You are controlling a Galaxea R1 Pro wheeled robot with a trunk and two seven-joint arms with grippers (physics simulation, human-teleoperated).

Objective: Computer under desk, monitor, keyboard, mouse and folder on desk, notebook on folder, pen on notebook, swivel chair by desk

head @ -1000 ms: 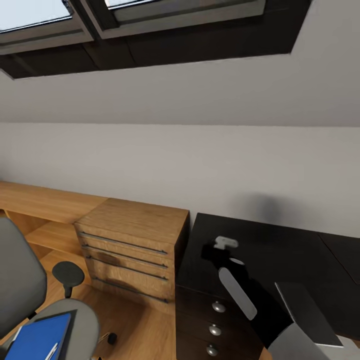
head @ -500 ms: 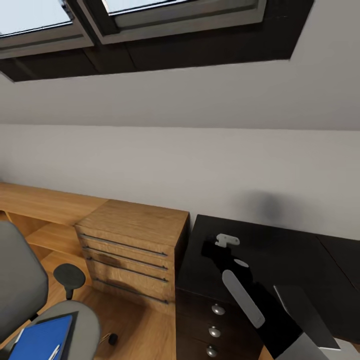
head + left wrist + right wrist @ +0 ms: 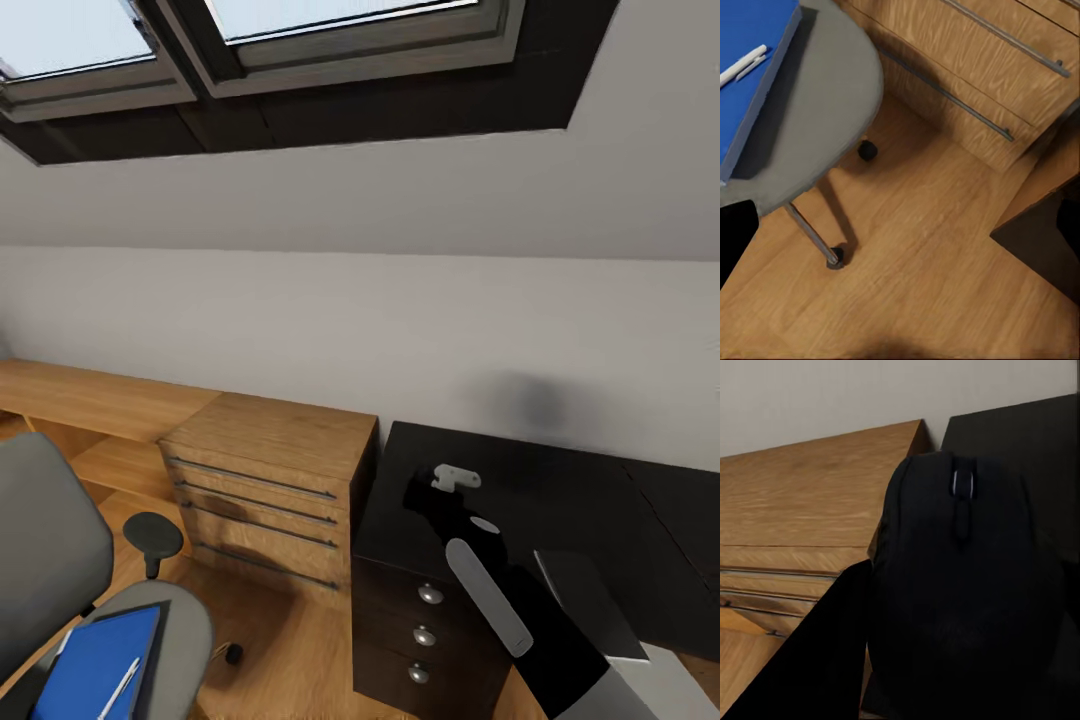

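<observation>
Pointing deskward, mouse (image 3: pixel 960 607) in jaws

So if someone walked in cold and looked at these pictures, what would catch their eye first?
Probably the bright blue folder lying on the grey swivel chair at lower left in the head view, with a white pen resting on it. Next, the dark mouse looming large in the right wrist view, close up at the right pincer, above the glossy black desk that stands beside a light-wood dresser.

Black right arm (image 3: pixel 520 600) with silver-grey panels.
</observation>
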